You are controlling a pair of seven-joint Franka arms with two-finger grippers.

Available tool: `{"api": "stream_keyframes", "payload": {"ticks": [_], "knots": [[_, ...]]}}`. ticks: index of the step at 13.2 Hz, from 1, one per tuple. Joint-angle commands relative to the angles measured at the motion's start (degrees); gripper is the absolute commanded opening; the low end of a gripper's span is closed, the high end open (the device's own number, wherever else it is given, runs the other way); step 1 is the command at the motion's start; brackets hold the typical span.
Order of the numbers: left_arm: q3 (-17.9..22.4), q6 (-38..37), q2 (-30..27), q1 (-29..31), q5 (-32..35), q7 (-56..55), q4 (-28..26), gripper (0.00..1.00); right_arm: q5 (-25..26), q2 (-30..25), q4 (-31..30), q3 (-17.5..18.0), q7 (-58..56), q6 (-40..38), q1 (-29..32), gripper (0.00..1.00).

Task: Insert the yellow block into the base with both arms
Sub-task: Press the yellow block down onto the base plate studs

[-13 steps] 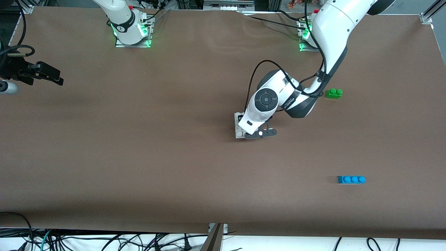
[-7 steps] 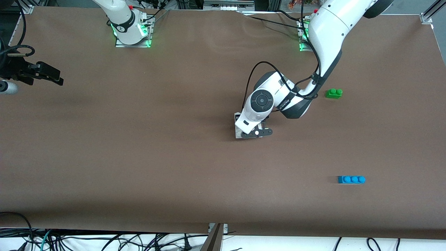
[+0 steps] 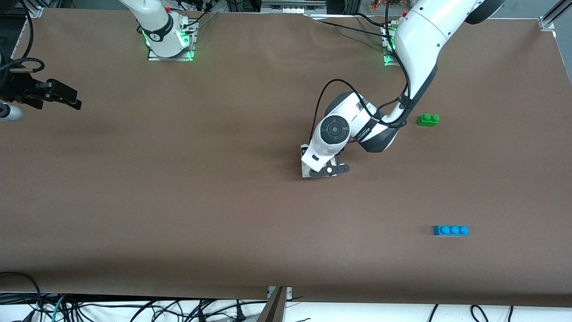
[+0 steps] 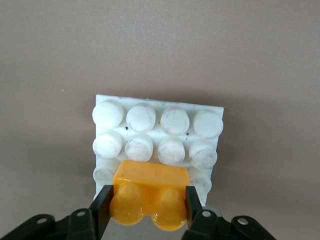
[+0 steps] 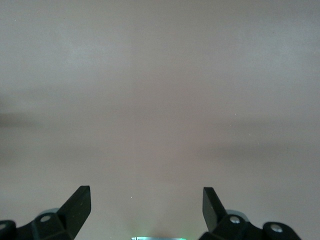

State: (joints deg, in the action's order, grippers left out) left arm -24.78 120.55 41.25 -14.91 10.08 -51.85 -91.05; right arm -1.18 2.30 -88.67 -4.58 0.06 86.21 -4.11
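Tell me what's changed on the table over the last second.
The left gripper, shut on the yellow block, shifted slightly toward the right arm's end of the table, settling over the base; its upper arm swung the same way. The move came early, then it held. The right gripper waited open over its end of the table. The green brick, blue brick and base stayed put.

Left gripper point(image 4: 148, 206) clamped (arm bent low) — right gripper point(image 5: 146, 200) spread, waiting

Table point(image 3: 178, 201): brown covering, evenly lit, faint wrinkles.
Floor point(image 3: 134, 311): pale, strewn with black cables point(image 3: 214, 311).
Corner bracket point(image 3: 546, 21): metal, at table's corner.
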Motion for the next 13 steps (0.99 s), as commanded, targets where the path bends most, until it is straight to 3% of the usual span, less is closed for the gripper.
{"api": "stream_keyframes", "payload": {"ticks": [1, 7, 9, 11, 13], "knots": [[0.6, 0.4, 0.3, -0.8, 1.4, -4.0, -0.6, 0.37, 0.5, -0.1, 0.3, 0.2, -0.3, -0.6, 0.4, 0.99], [0.6, 0.4, 0.3, -1.0, 1.6, -5.8, -0.6, 0.4, 0.5, -0.1, 0.3, 0.2, -0.2, -0.6, 0.4, 0.99], [0.6, 0.4, 0.6, -1.2, 1.5, -5.8, -0.6, 0.57, 0.5, -0.1, 0.3, 0.2, -0.2, -0.5, 0.4, 0.99], [0.6, 0.4, 0.9, -1.2, 1.5, -5.8, -0.6, 1.0, 0.5, -0.1, 0.3, 0.2, -0.2, -0.5, 0.4, 0.99], [0.6, 0.4, 0.9, -1.2, 1.5, -5.8, -0.6, 1.0, 0.5, -0.1, 0.3, 0.2, -0.2, -0.5, 0.4, 0.99]]}}
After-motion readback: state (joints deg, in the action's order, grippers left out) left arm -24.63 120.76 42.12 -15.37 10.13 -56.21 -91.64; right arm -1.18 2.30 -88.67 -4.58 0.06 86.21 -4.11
